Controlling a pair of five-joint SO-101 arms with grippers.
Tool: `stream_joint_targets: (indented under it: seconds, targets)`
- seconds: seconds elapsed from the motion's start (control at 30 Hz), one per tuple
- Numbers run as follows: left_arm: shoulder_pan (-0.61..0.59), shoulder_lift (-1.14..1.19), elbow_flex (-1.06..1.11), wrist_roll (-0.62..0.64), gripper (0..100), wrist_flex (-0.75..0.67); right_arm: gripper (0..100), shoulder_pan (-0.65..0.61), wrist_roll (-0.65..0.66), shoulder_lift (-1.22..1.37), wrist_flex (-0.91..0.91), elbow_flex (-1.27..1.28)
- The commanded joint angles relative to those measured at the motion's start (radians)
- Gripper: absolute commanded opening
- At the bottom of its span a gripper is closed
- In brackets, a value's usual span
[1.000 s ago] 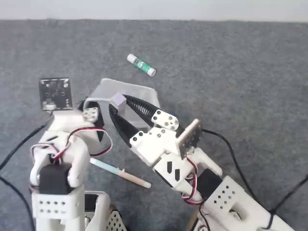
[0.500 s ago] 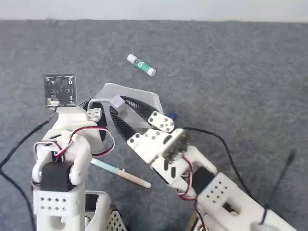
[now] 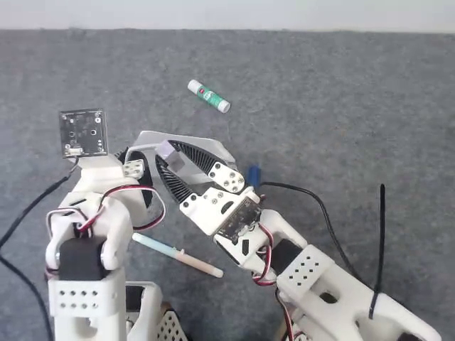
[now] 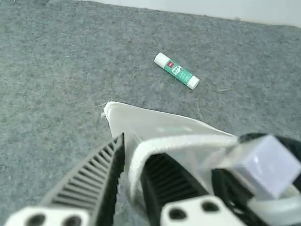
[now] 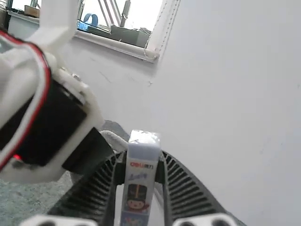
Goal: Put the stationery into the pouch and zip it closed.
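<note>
Since a second ago, the right gripper (image 3: 168,153) has rolled over and eased the eraser (image 5: 138,186) slightly left above the pouch (image 4: 157,125). Its fingers clamp the eraser. I keep the left gripper (image 4: 128,146) pinching the pouch rim. The glue stick (image 3: 208,96) lies far and the pen (image 3: 178,254) near, both on the surface (image 3: 355,106). Packing has barely begun and zipping remains.

The eraser (image 5: 139,188) bears a short red printed word above a cartoon soldier. The glue stick (image 3: 208,96), upper centre of the high view, has a green label, too small to read.
</note>
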Motion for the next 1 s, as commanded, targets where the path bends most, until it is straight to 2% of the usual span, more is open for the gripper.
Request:
stream_joint_targets:
  seconds: [0.0,0.07,0.13,0.5,0.63,0.8,0.97]
  targets:
    - [-0.011,-0.002,-0.058,0.014,1,0.0,10.6,0.004,0.018,-0.036,0.036,0.009]
    - [-0.011,-0.002,-0.056,0.014,1,0.0,18.3,-0.015,0.015,-0.065,0.099,0.009]
    - [-0.011,-0.002,-0.056,0.014,1,0.0,21.0,-0.027,0.015,-0.096,0.156,0.006]
    - [-0.011,-0.002,-0.054,0.015,1,0.0,21.0,-0.041,0.008,-0.289,0.354,0.003]
    - [-0.018,-0.003,-0.054,0.017,1,-0.002,21.0,-0.03,-0.092,-0.335,0.473,-0.055]
    - [-0.157,-0.005,-0.058,0.046,1,-0.02,21.1,0.051,-0.216,-0.34,0.694,-0.193]
    - [-0.232,-0.006,-0.058,0.057,1,-0.023,21.0,0.11,-0.256,-0.338,0.757,-0.241]
